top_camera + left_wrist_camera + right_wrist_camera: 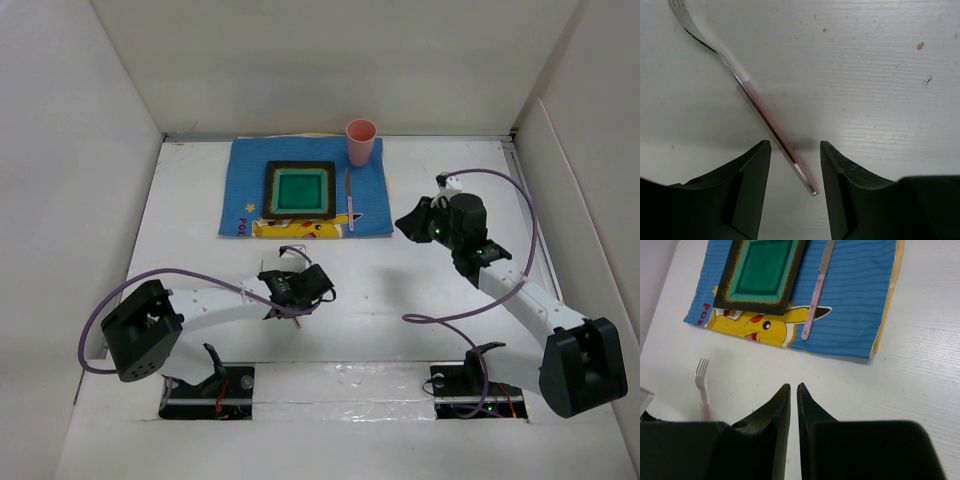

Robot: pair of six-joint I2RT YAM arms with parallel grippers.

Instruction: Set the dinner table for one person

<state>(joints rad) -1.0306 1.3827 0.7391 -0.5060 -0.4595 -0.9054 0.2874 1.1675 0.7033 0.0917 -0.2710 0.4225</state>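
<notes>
The dinner table (400, 290) is a wide white board. On its far side lies a blue placemat (240, 190) with a green square plate (272, 190), a pink cup (360, 140) and a pink-handled knife (350, 200). My left gripper (293, 292) is low over the table, near the middle. In the left wrist view it (792, 145) is open, with the handle end of a pink-handled fork (765, 115) lying flat between the jaws, untouched. My right gripper (408, 222) is shut and empty, right of the mat. The right wrist view shows it (794, 386) above bare table.
White walls enclose the table on three sides. In the right wrist view the placemat (855, 315), plate (727, 290), knife (815, 300) and fork (702, 385) show. Purple cables (440, 318) loop beside both arms.
</notes>
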